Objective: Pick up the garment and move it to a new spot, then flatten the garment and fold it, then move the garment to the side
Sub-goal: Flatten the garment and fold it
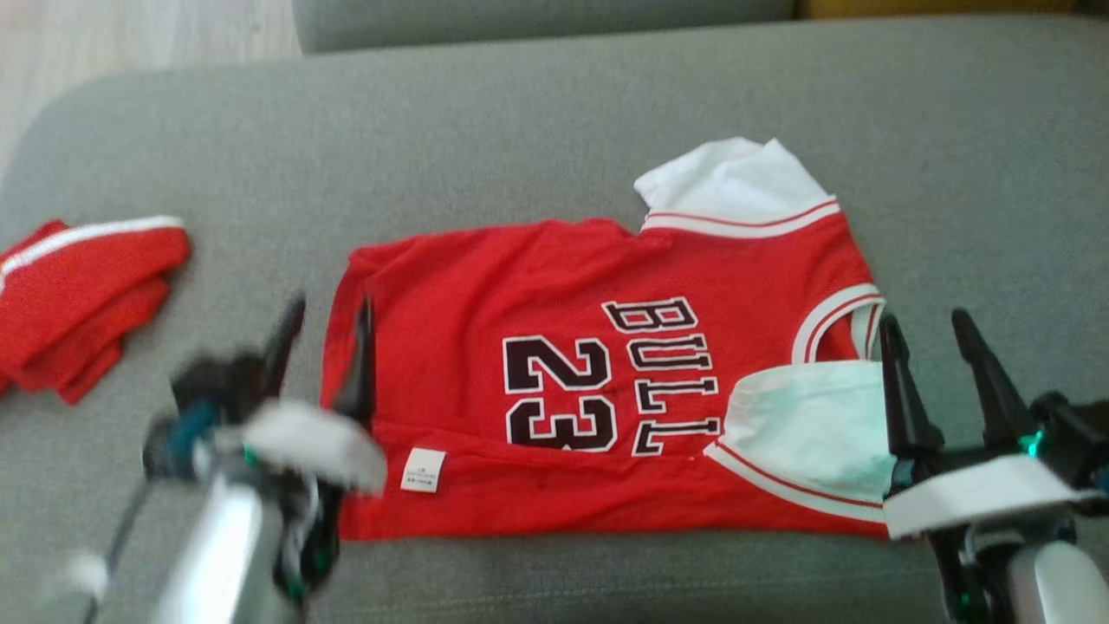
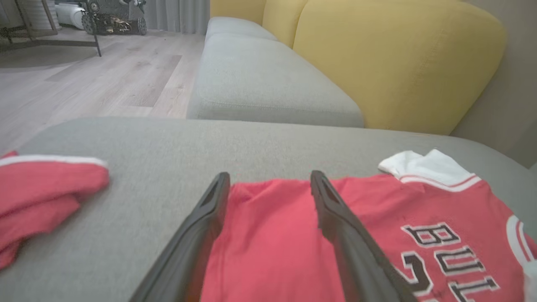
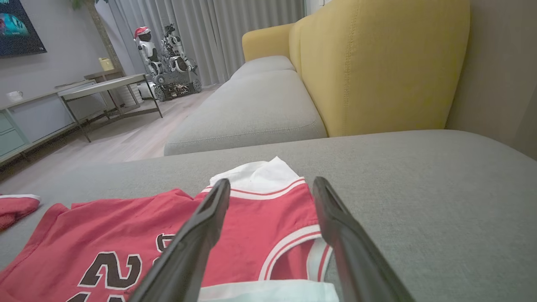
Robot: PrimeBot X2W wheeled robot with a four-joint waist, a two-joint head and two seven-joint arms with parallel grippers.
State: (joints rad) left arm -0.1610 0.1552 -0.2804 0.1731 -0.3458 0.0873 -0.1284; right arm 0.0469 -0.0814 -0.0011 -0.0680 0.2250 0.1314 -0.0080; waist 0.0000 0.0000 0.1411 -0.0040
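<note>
The garment (image 1: 598, 381) is a red basketball jersey with black "BULL 23" lettering and white sleeves, spread flat sideways on the grey sofa seat (image 1: 520, 130). My left gripper (image 1: 333, 334) hovers open over the jersey's left hem edge, nothing between its fingers. My right gripper (image 1: 931, 334) stands open at the jersey's right end, beside the collar and a white sleeve. The left wrist view shows the jersey (image 2: 377, 235) beneath the open left gripper (image 2: 270, 180). From the right wrist, the jersey (image 3: 138, 230) lies under the open right gripper (image 3: 272, 184).
A second red piece with a white stripe (image 1: 78, 303) lies crumpled at the seat's left end. Yellow back cushions (image 3: 377, 63) rise behind the seat. Wooden floor (image 2: 84, 75), a low table (image 3: 105, 84) and another robot (image 3: 168, 54) stand beyond.
</note>
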